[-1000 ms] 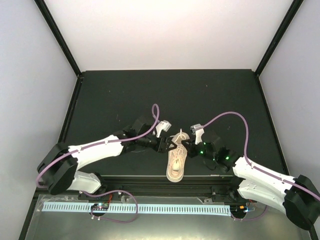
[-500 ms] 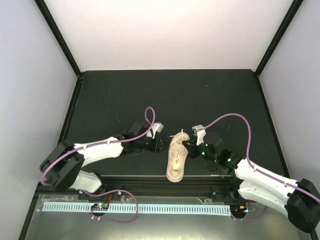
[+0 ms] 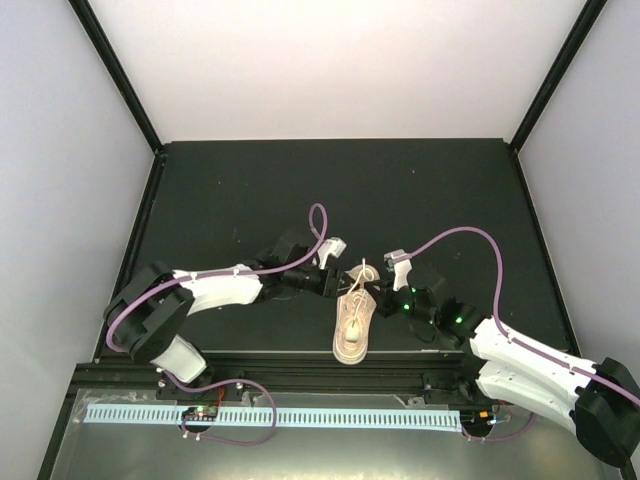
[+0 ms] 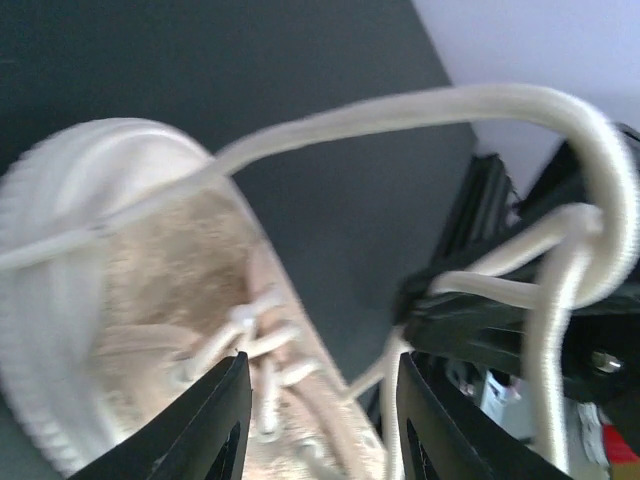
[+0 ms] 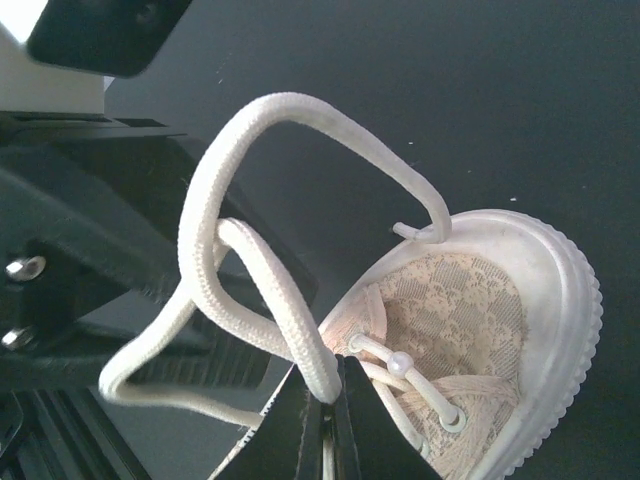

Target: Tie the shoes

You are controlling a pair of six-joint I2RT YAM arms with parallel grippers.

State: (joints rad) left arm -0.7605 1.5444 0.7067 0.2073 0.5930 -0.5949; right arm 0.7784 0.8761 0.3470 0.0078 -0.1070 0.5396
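Observation:
The small beige-pink sneaker [image 3: 352,325] lies near the table's front edge, toe pointing away. My right gripper [image 3: 377,296] is at the shoe's right side, shut on a cream-white lace [image 5: 300,340] that arcs up in a loop from the toe area [image 5: 500,290]. My left gripper [image 3: 338,284] is at the shoe's left side by the toe, jaws open and empty [image 4: 320,420]. In the left wrist view the lace loop [image 4: 400,105] runs over the toe [image 4: 120,250] to the right gripper's black fingers [image 4: 500,330].
The dark table top [image 3: 340,190] is walled by pale panels at the back and sides. A black rail [image 3: 300,365] runs along the front edge just below the shoe's heel.
My left gripper drew back left from the shoe, then came back to the toe's left side. The right gripper holds the lace and has barely moved.

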